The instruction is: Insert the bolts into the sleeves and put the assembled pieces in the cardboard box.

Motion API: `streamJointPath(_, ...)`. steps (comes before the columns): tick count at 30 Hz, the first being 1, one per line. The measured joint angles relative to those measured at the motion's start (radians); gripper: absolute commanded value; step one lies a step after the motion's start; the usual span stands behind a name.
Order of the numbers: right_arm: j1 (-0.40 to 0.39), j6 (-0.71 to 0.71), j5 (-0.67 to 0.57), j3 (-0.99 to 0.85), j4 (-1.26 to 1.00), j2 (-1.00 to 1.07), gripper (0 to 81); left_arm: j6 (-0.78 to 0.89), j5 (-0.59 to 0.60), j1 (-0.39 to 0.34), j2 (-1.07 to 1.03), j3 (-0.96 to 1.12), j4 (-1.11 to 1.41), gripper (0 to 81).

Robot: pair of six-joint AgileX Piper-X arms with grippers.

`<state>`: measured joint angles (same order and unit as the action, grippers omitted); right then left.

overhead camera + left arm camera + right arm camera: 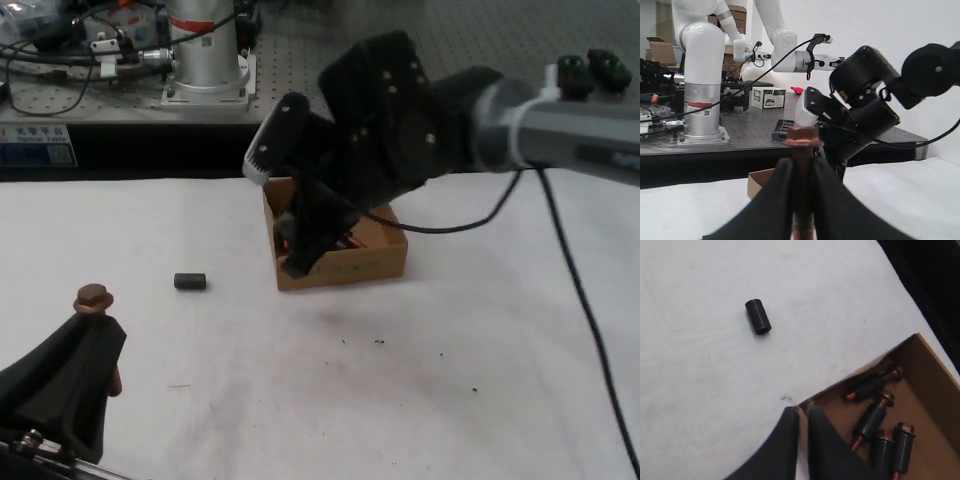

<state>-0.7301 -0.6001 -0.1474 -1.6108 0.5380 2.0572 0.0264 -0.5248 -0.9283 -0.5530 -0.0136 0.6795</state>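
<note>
The left gripper (98, 330) sits low at the near left of the bench, clenched on 1 bolt (93, 297). In the left wrist view the bolt (802, 142) stands upright between the 2 black fingers (775, 200), with its copper flanged head clear above their tips.

Right of it and farther back, 1 black sleeve (189, 282) lies on its side on the white cloth (420, 390), apart from everything else. In the right wrist view the sleeve (758, 316) lies well clear of the box corner.

Farther right, the cardboard box (370, 262) rests open on the cloth. The right wrist view shows 4 assembled pieces (872, 415) lying inside the box (935, 370), each a copper bolt through a black sleeve.

The right arm comes in from the far right, and its gripper (298, 262) hangs over the box's left edge. Its fingers (827, 450) are drawn together to a thin slit at the tips (802, 412) and hold nothing.
</note>
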Motion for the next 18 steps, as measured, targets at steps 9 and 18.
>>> streamJointPath(9,-0.069,-0.06,0.033,-0.18,0.034,0.159,6.2,0.0,0.028,0.0,0.0,0.0,0.012,0.6)
streamJointPath(18,-0.14,-0.206,0.182,-0.279,0.011,0.27,8.9,-0.003,0.035,0.0,0.0,0.0,0.012,0.6)
